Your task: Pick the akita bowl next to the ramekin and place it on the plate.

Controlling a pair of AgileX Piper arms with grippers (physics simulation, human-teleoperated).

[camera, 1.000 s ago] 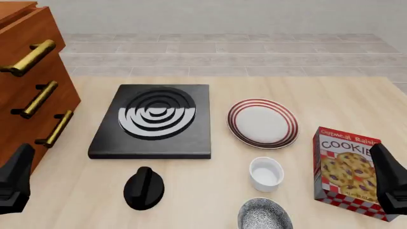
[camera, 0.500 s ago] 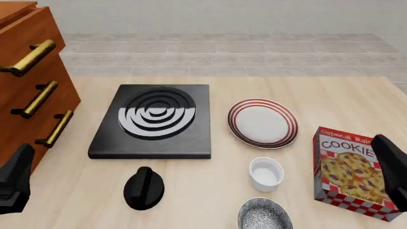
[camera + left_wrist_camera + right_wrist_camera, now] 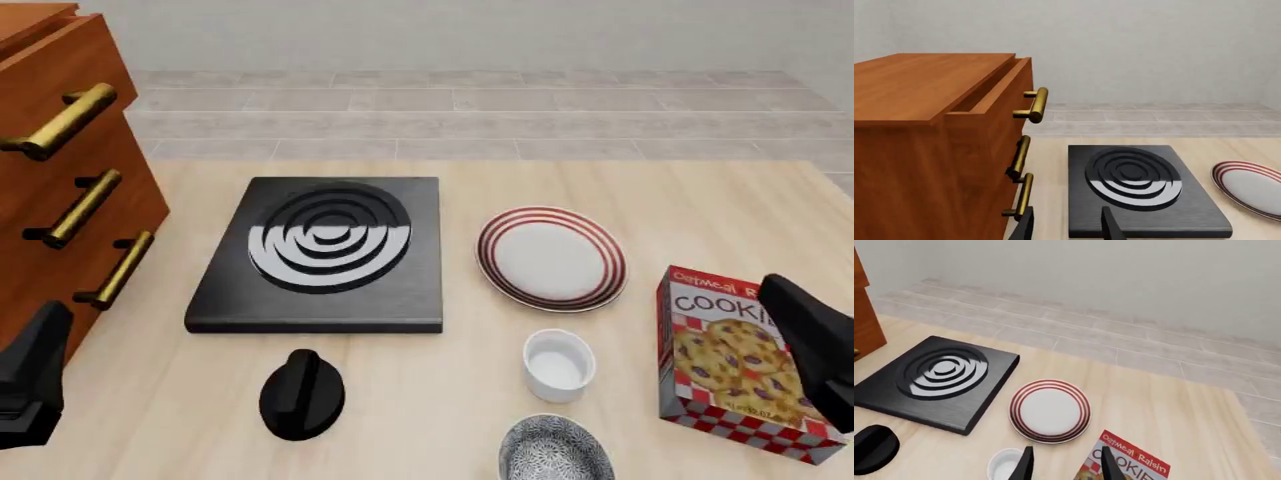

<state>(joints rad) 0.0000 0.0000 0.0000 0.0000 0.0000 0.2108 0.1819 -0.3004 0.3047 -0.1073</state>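
Pale wood makes up the desk [image 3: 667,200] we work at, with a grey tiled strip and a plain wall beyond it. We take the ramekin [image 3: 558,364] as our landmark. The akita bowl [image 3: 555,450] sits just beside it on the side nearest us, close to the desk's near edge and partly cut off in the front view; the two look apart, though barely. The plate [image 3: 551,257] lies on the ramekin's far side, bare and near, so the carry looks short: up over the ramekin and down. A cookie box [image 3: 734,360] stands to the ramekin's right, a black stove plate [image 3: 327,255] and a black knob [image 3: 302,394] to its left, and a wooden drawer chest [image 3: 67,180] further left still.

Our right hand [image 3: 1066,464] hangs above the cookie box, fingers spread with a clear gap, holding and touching nothing. We judge it is placed there to reach the bowl, which is on its side; the box crowds the approach, so coming down from above looks safer. Our left hand [image 3: 1069,226] hovers near the drawer chest, also spread and empty, well away from the bowl.
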